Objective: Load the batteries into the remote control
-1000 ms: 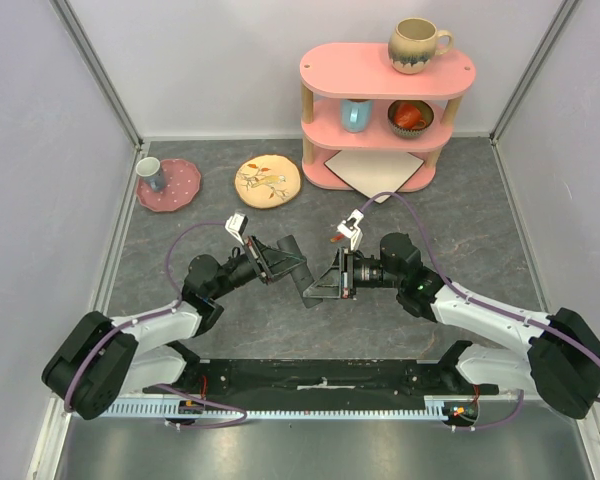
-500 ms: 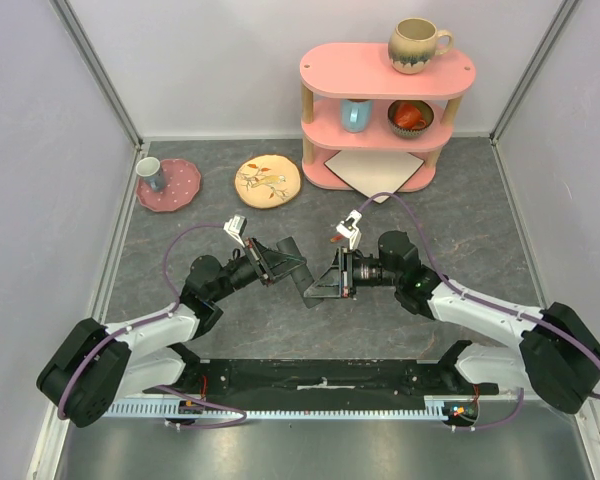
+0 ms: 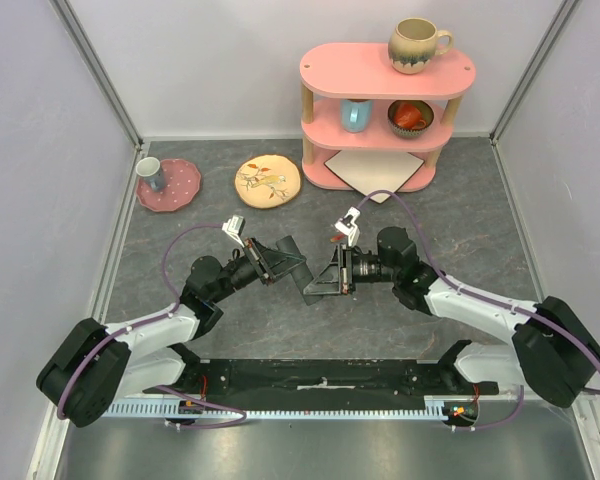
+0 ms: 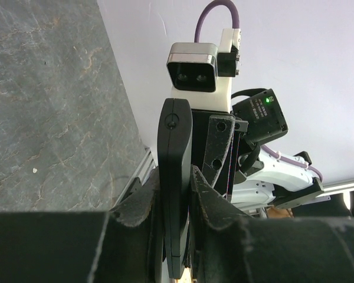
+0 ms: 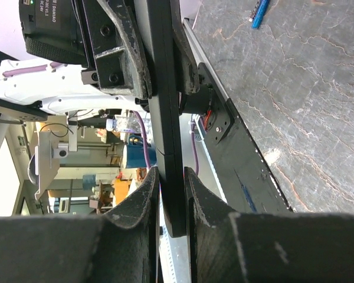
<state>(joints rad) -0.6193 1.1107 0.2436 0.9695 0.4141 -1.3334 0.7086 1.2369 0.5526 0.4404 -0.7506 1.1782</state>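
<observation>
The black remote control (image 3: 306, 279) hangs in the air above the middle of the table, held at both ends. My left gripper (image 3: 288, 264) is shut on its left end; the left wrist view shows the remote (image 4: 174, 135) edge-on between my fingers (image 4: 176, 177). My right gripper (image 3: 327, 279) is shut on its right end; the right wrist view shows the remote (image 5: 164, 88) edge-on between my fingers (image 5: 170, 174). A blue battery (image 5: 258, 13) lies on the table. A small red-orange thing (image 3: 336, 239), perhaps a battery, lies by the right wrist. Other batteries are hidden.
A pink shelf (image 3: 385, 110) stands at the back right with mugs and a dark bowl holding a red thing on it, and a white sheet (image 3: 373, 172) under it. A yellow plate (image 3: 268, 181) and a pink plate (image 3: 180, 190) with a cup (image 3: 150, 172) sit at the back left.
The right gripper and the remote have hardly moved. Both grippers keep their hold.
</observation>
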